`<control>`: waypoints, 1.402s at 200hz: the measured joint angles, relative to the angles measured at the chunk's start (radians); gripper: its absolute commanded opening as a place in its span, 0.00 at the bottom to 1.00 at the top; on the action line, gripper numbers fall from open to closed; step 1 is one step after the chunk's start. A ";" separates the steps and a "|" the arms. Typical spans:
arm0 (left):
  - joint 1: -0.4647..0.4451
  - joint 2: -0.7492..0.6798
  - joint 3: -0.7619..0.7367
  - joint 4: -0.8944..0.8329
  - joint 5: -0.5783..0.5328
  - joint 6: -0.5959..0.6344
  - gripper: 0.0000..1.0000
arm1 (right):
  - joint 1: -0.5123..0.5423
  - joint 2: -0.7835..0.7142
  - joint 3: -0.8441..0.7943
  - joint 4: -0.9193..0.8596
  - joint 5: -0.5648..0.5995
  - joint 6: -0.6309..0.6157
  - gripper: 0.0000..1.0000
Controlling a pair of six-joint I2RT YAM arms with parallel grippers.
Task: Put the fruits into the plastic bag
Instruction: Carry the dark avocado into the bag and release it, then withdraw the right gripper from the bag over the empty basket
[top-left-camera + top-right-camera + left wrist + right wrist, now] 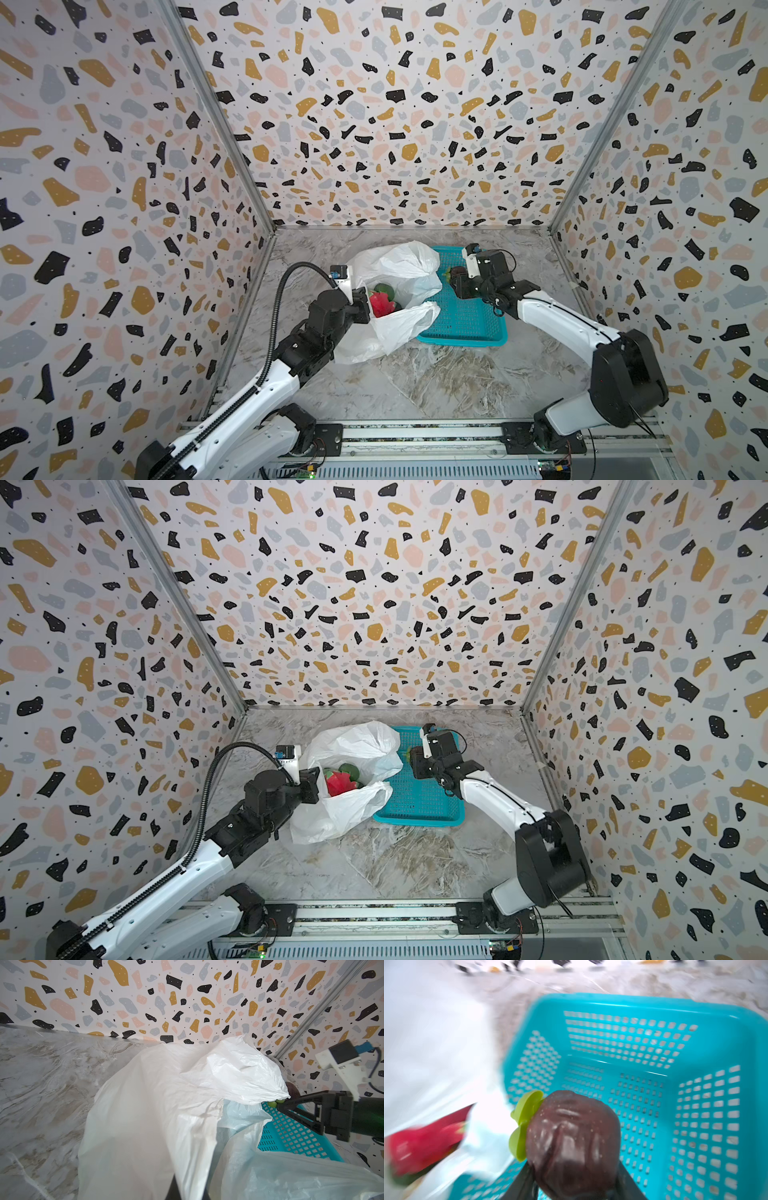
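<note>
Presently the right gripper (pixel 571 1184) pinches a dark brown fruit (pixel 573 1142) (green-leafed) above the teal basket (pixel 695 1012).

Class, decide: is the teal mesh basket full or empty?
Empty: the teal mesh basket shows bare floor; the dark brown fruit sits between the right gripper fingers above it.

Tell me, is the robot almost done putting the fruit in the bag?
Nearly. Done: the dragon fruit and a green fruit lie in the bag. In hand: the right hand grips a dark brown fruit over the basket, while the left hand holds the bag's edge. Left: drop that fruit in; the basket shows no others.
</note>
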 measured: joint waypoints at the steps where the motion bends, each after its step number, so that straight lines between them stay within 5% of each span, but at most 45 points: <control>1: 0.000 0.000 0.000 0.000 0.000 0.000 0.00 | 0.003 -0.006 -0.004 0.001 -0.003 0.000 0.38; 75: 0.000 -0.027 -0.009 -0.001 0.031 -0.005 0.00 | 0.217 -0.094 -0.072 0.032 -0.085 -0.018 0.41; 133: 0.000 -0.036 -0.009 -0.005 0.037 -0.009 0.00 | 0.311 0.119 0.127 0.048 -0.087 -0.064 0.44; 163: 0.000 -0.050 -0.010 -0.014 0.027 -0.010 0.00 | 0.373 0.254 0.266 0.046 -0.096 -0.097 0.76; 173: 0.000 -0.055 -0.011 -0.017 0.019 -0.013 0.00 | 0.392 0.280 0.293 0.046 -0.095 -0.104 1.00; 221: 0.000 -0.069 -0.018 -0.032 -0.018 -0.028 0.00 | 0.423 0.236 0.281 0.039 -0.031 -0.124 0.99; 280: 0.000 -0.068 -0.019 -0.034 -0.043 -0.032 0.00 | 0.313 -0.095 0.046 0.050 0.089 -0.081 0.99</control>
